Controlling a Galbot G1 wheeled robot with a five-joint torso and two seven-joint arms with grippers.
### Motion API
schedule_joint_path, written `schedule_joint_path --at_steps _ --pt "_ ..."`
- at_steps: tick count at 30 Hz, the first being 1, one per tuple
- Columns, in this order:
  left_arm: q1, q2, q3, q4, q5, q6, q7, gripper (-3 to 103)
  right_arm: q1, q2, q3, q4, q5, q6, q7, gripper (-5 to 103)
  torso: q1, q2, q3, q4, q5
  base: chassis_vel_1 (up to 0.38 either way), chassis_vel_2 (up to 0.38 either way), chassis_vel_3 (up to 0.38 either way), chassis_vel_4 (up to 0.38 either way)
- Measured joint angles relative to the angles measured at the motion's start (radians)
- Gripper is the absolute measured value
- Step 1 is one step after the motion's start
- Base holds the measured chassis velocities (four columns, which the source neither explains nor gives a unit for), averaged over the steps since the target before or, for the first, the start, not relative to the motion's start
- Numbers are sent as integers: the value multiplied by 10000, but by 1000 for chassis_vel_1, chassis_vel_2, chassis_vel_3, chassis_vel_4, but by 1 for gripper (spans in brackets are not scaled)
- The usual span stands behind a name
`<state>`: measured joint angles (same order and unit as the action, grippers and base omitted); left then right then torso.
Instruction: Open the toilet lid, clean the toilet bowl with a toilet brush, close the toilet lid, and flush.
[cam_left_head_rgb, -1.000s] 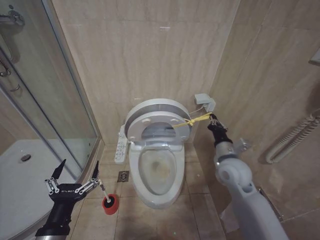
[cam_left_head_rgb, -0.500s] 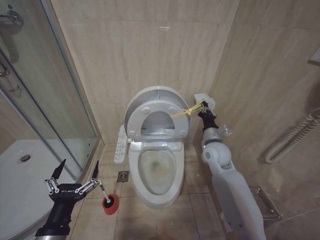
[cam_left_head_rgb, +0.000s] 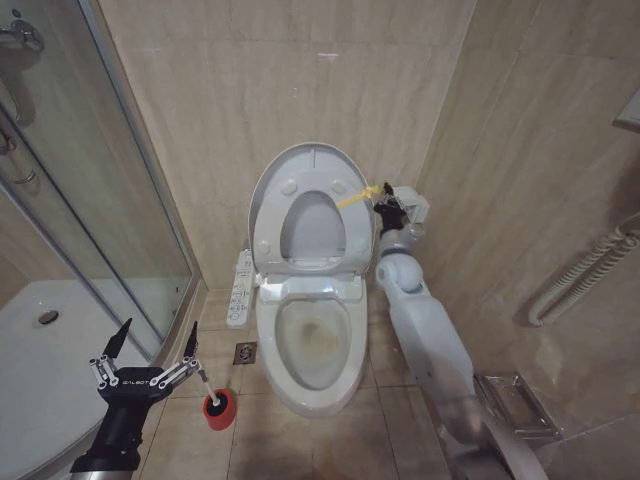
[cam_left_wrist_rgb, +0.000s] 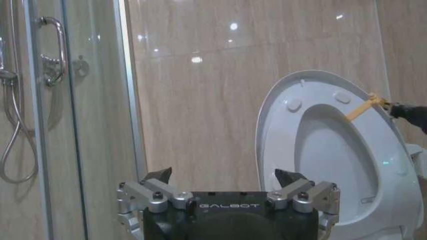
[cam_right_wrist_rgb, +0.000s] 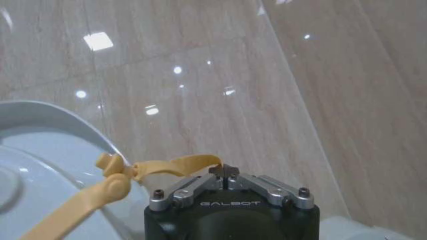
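The right gripper pinches the yellow ribbon tied to the toilet lid, which stands up against the wall. The left gripper (fingers spread wide) hangs low beside the toilet brush in its red holder.

On the tiled floor we see the toilet bowl on its pedestal, a red holder cup with the toilet brush to its left, and a floor drain between.
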<state>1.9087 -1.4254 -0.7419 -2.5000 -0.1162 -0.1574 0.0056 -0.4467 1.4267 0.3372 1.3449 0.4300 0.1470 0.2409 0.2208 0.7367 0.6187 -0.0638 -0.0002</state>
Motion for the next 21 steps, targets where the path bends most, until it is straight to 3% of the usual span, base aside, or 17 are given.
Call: schedule_joint_path --at_steps 9,21 --pt "0 0 0 0 0 0 0 100 791 -207 -253 -755 -334 149 -2 0 0 0 0 -1 1 0 0 0 0" --pt "0 0 0 0 0 0 0 100 2123 -171 -495 -2701 -1599 725 -199 0 0 0 0 0 2 0 0 0 0"
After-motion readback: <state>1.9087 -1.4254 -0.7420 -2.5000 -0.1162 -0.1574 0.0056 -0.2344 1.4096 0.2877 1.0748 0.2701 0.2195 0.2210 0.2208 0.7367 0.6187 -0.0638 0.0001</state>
